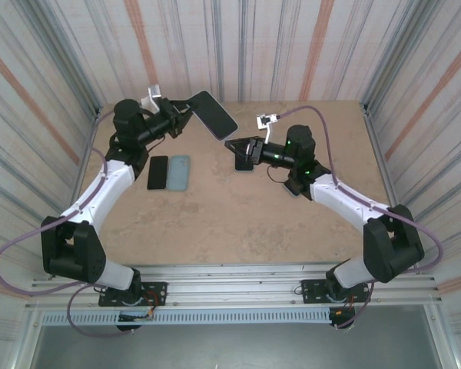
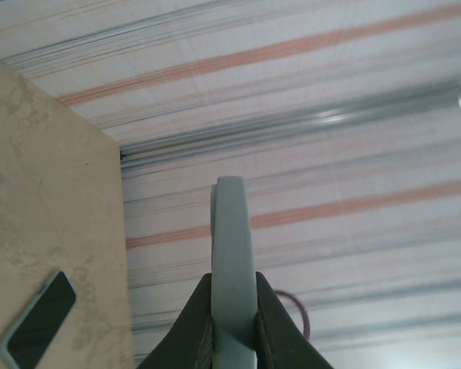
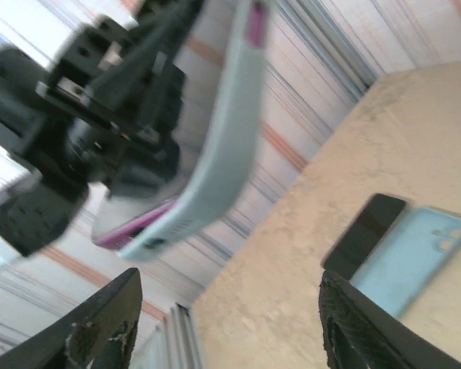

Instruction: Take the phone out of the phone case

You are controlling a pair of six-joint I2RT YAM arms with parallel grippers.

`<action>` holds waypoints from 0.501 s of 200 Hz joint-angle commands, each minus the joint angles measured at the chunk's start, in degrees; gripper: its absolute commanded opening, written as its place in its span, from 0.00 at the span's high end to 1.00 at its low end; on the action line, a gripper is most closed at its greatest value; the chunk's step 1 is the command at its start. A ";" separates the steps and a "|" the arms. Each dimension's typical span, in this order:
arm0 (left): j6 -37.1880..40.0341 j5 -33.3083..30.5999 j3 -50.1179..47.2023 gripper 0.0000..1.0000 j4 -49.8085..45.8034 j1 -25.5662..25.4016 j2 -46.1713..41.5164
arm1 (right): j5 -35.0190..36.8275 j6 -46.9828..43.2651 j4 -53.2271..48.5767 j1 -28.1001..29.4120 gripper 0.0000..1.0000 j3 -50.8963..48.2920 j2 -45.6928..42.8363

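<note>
Top external: left end effector (image 1: 186, 115) clamps one cased phone (image 1: 213, 114); right end effector (image 1: 235, 151) gapes; one blue case (image 1: 180, 172) lies flat.

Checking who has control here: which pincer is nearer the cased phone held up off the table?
Left. The left pincer is shut on the cased phone at its edge; the right pincer stands open, apart from it, to its right in the top view.

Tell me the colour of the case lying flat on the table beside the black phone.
The case is light blue, clearest in the right wrist view.
</note>
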 commanded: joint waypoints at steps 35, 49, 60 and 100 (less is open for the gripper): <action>28.11 20.22 9.20 0.92 -4.85 1.86 2.49 | -11.07 -36.68 -37.86 -4.81 0.32 12.53 -3.21; 31.19 22.70 10.84 0.91 -6.68 1.86 3.23 | -12.06 -44.36 -42.13 -5.00 0.31 14.62 -2.86; 34.56 24.10 11.98 0.91 -8.58 1.86 3.44 | -13.35 -47.31 -43.65 -4.99 0.31 16.26 -2.35; 45.77 27.57 12.24 0.94 -10.32 1.86 2.19 | -20.95 -58.58 -53.14 -4.64 0.35 23.19 2.32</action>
